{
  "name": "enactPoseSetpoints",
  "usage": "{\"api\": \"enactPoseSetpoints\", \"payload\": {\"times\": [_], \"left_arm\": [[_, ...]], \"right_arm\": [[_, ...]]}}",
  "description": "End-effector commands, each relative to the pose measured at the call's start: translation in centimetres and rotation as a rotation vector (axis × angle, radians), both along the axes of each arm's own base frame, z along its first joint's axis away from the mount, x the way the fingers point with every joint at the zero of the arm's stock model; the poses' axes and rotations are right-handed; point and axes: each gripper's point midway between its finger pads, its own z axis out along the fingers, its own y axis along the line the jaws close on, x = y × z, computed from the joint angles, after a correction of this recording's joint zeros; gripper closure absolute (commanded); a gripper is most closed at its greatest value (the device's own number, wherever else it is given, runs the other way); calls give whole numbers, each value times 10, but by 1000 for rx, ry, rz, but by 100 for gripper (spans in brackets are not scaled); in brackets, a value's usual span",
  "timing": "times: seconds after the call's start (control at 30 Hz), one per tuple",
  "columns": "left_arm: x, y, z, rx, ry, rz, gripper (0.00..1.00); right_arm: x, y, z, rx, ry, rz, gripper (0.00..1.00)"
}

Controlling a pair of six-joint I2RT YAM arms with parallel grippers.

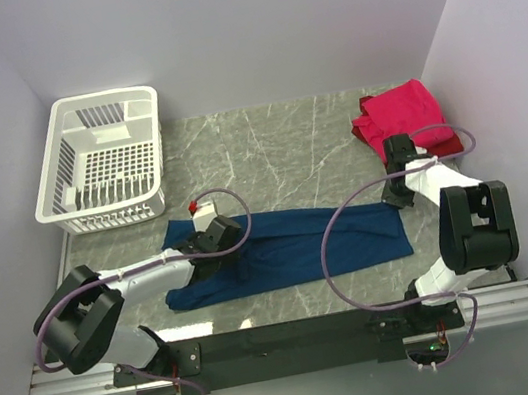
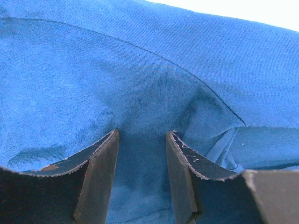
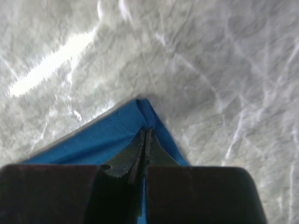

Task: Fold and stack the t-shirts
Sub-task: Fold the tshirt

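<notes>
A navy blue t-shirt (image 1: 292,245) lies as a long band across the table in front of the arms. My left gripper (image 1: 225,234) rests on its left part, the jaws open, and blue cloth (image 2: 140,84) fills the left wrist view under and between the fingers (image 2: 100,163). At the band's far right corner my right gripper (image 1: 397,193) is shut on the shirt's edge. In the right wrist view that corner (image 3: 126,128) sits pinched at my right gripper (image 3: 145,131). Folded pinkish-red and darker red t-shirts (image 1: 403,118) are stacked at the back right.
A white slotted plastic basket (image 1: 101,164) stands at the back left against the wall. Grey marble tabletop (image 1: 276,150) shows between the basket and the red stack. Walls close the table on the left, back and right.
</notes>
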Motion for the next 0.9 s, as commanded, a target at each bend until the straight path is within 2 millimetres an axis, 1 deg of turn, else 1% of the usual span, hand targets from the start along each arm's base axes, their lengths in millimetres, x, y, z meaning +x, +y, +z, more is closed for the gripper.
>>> {"api": "enactPoseSetpoints", "payload": {"times": [0.0,0.1,0.2,0.23,0.27,0.3,0.33,0.43,0.5,0.6,0.63,0.67,0.7,0.73,0.8,0.83,0.87], "left_arm": [[-19,8,-16,16,77,-22,49],[-18,1,-12,-10,60,-65,49],[-16,-6,-4,-35,42,-109,48],[-15,-10,0,-47,36,-122,48],[-15,-18,6,-80,29,-155,48],[-15,-21,10,-94,23,-169,47],[-14,-26,15,-114,13,-186,47],[-10,-40,38,-161,-36,-215,45],[-6,-45,57,-175,-74,-218,44],[-6,-49,75,-190,-106,-223,43],[-8,-46,78,-189,-106,-207,43],[-9,-43,85,-205,-119,-189,42],[-10,-39,86,-207,-117,-166,42],[-12,-24,80,-179,-99,-89,41],[-15,-8,73,-143,-72,-7,41],[-17,3,66,-120,-49,48,41],[-18,10,58,-105,-31,81,40]], "right_arm": [[14,-28,20,-129,-16,-45,100],[18,-27,21,-124,-23,-32,98],[20,-27,25,-127,-35,-23,92],[20,-26,27,-125,-39,-21,87],[21,-23,27,-109,-43,-7,84],[21,-22,28,-101,-47,0,81],[21,-20,30,-92,-57,5,74],[21,-17,34,-80,-75,11,60],[20,-17,36,-79,-83,10,57],[20,-15,46,-78,-121,10,55],[22,-11,56,-76,-155,21,55],[22,-8,60,-71,-175,32,55],[22,-2,63,-61,-190,46,55],[24,10,71,-31,-224,81,55],[23,34,74,12,-240,145,55],[24,45,76,30,-247,174,55],[25,69,76,60,-253,234,55]]}}
